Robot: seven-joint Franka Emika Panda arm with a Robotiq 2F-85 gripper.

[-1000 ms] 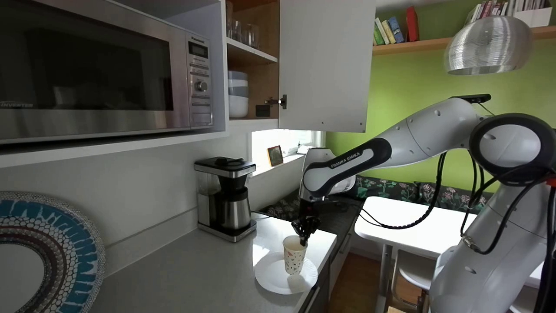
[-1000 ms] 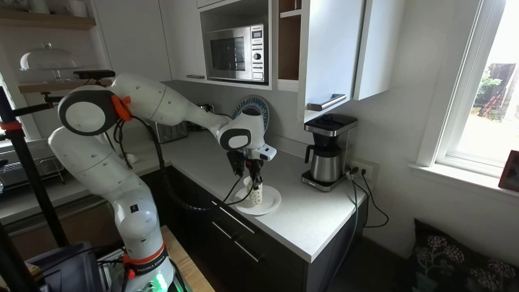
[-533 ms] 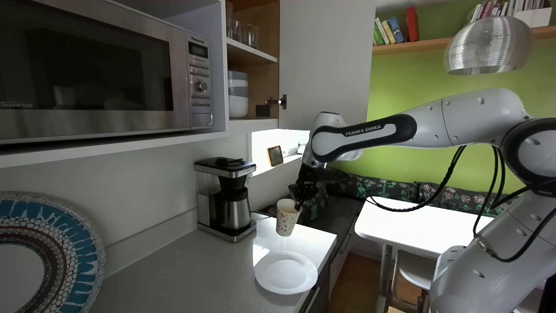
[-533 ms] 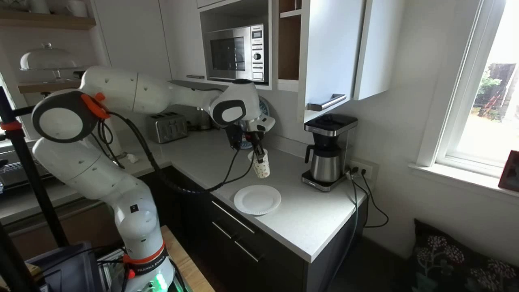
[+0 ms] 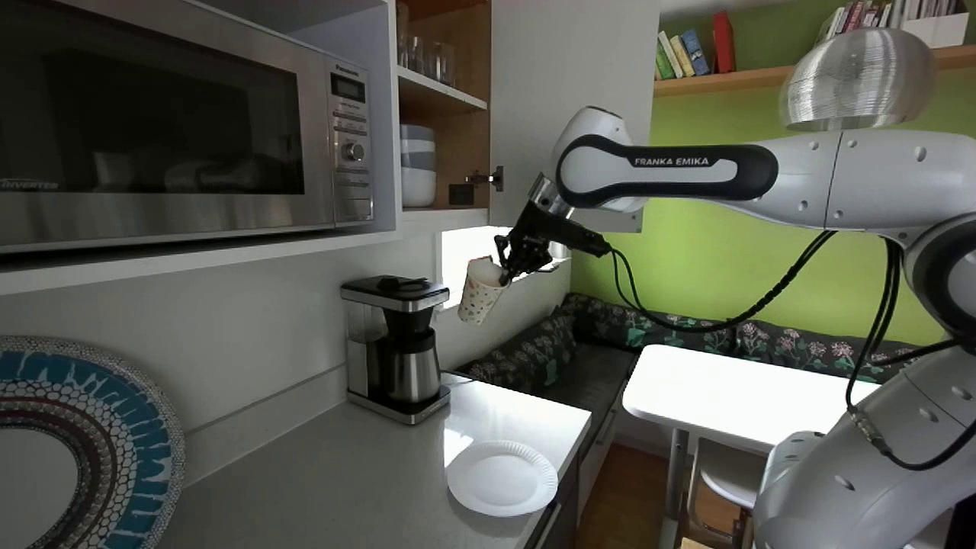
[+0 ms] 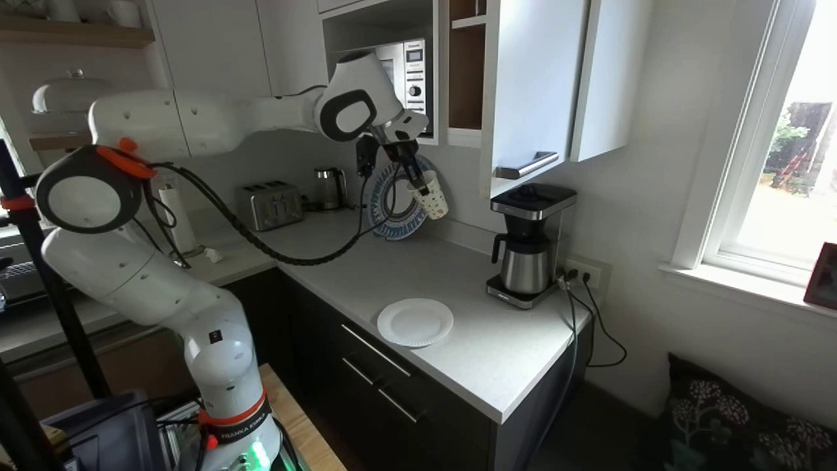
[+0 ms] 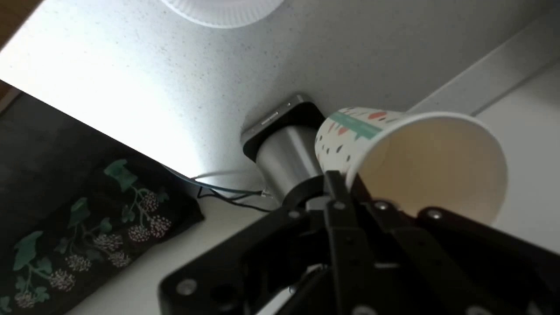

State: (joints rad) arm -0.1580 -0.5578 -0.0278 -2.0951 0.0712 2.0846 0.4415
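A paper cup (image 5: 482,293) with coloured speckles hangs in the air, tilted, in both exterior views. My gripper (image 5: 505,276) is shut on its wall at the rim. In the wrist view, one dark finger (image 7: 336,188) lies against the outside of the cup (image 7: 350,135) and the other reaches inside. The visible part of the cup's inside looks empty. Well below, a white paper plate (image 6: 415,322) lies bare on the counter; only its edge shows in the wrist view. In that view the coffee maker's steel jug (image 7: 286,153) appears behind the cup.
A coffee maker (image 5: 396,343) stands against the wall on the counter (image 6: 471,353). Above it, a wall cabinet holding stacked bowls (image 5: 418,168) and glasses has its door (image 5: 568,114) swung open. A microwave (image 5: 168,130) sits beside it, and a patterned round platter (image 6: 386,222) leans on the wall.
The cup stood on the plate one second ago. My gripper has lifted it high above the counter, and the cup has tipped over during the rise. The plate stayed put.
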